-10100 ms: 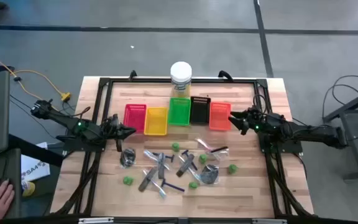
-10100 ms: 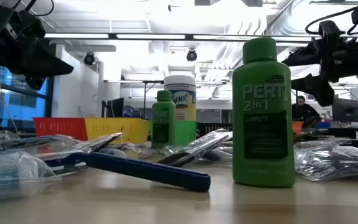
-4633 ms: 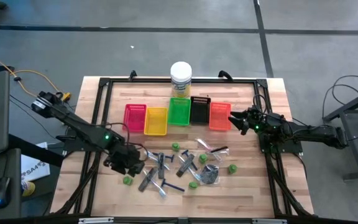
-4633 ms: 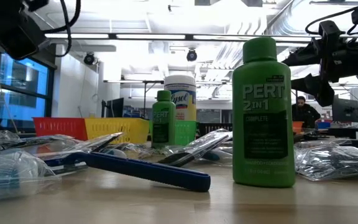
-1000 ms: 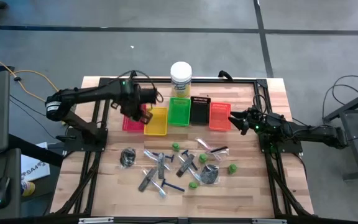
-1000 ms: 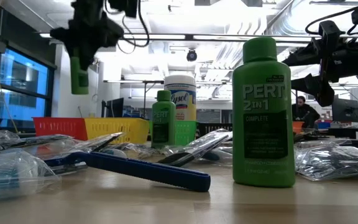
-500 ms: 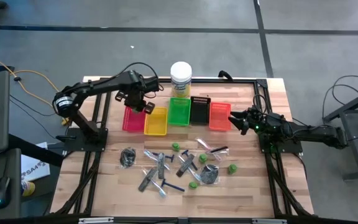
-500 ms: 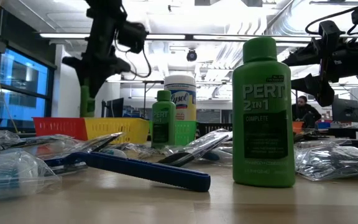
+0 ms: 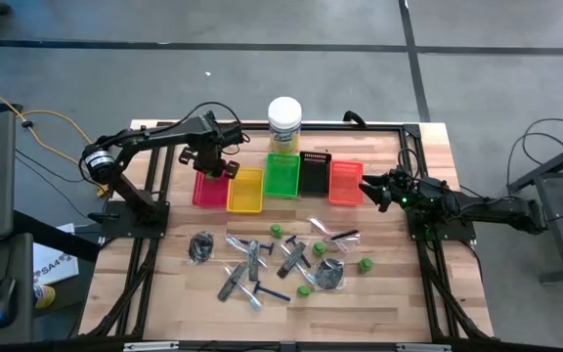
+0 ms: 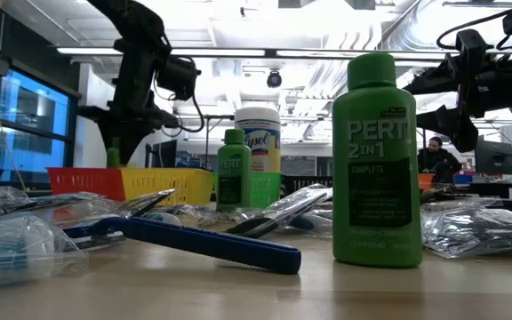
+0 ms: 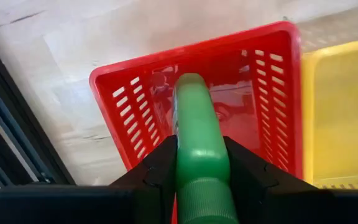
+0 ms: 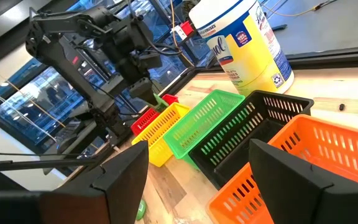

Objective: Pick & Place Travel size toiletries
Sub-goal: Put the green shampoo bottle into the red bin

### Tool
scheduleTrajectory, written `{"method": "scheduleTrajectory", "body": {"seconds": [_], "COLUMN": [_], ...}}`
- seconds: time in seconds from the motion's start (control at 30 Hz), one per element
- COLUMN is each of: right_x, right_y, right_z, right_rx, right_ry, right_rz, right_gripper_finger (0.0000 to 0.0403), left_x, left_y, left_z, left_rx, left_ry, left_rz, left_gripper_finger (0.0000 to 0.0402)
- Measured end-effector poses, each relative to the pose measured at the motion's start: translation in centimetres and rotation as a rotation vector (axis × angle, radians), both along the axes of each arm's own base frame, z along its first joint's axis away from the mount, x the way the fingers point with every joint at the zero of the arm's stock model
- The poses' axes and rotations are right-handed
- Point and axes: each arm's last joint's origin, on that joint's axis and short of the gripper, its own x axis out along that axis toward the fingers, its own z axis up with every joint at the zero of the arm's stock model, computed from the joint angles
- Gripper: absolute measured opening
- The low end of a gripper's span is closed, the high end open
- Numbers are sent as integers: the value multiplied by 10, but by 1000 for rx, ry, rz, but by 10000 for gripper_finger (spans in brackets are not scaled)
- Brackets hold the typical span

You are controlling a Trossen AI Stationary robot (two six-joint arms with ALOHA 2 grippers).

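I held my left gripper (image 11: pixel 201 186) clamped on a green bottle (image 11: pixel 197 134) directly above the red tray (image 11: pixel 126 109), bottle pointing down into it for dropping; my right gripper (image 9: pixel 368 189) waited open beside the orange tray (image 9: pixel 345 181).

Five coloured trays (image 9: pixel 281 179) sit before a white-lidded yellow jar (image 9: pixel 283 125).

Green bottle (image 11: pixel 196 140), small, cap toward wrist, clamped betw. left gripper (image 11: pixel 197 163) fingers, hanging over red tray (image 11: pixel 128 118) at table (image 9: pixel 154 293) far-left. Other green bottles (image 10: pixel 375 160) upright mid-table, caps up. Razors (image 9: pixel 269 292), grey flat pcs (image 9: pixel 233 284), poss. bagged bundles (image 9: pixel 201 246) scattered toward near edge.
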Motion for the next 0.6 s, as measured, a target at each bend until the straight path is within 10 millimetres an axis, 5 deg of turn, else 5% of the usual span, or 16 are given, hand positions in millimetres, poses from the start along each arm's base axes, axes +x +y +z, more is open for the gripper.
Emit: {"method": "scheduleTrajectory", "body": {"seconds": [0.6], "right_x": [0], "right_y": [0], "right_z": [0], "right_rx": [0], "right_ry": [0], "right_rz": [0], "right_gripper_finger": [266], "left_x": [-6], "left_y": [-1], "left_z": [-18], "left_rx": [-16], "left_ry": [6], "left_rz": [2], "left_gripper_finger": [112]}}
